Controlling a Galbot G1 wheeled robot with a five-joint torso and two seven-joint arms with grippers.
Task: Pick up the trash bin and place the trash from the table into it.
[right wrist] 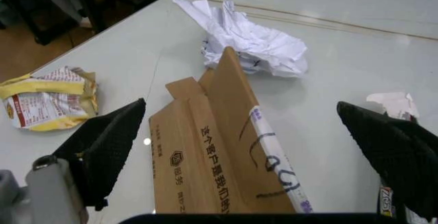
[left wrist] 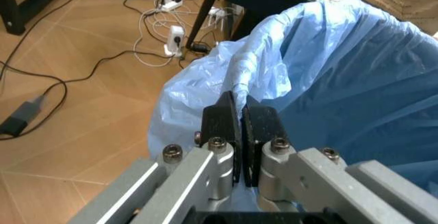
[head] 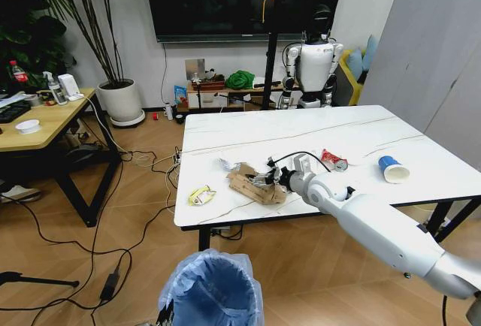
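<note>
Trash bin [head: 213,290], lined in crinkly blue plastic, sits low in front of the table's [head: 248,134] near edge, its rim pinched tight by the left gripper [left wrist: 239,116]. Up top, the right gripper [head: 272,182] is spread wide over the torn cardboard [right wrist: 222,155], with crumpled white paper [right wrist: 243,39] just beyond and the yellow wrapper [right wrist: 44,98] near the table's edge. Bare marble stretches behind.
</note>
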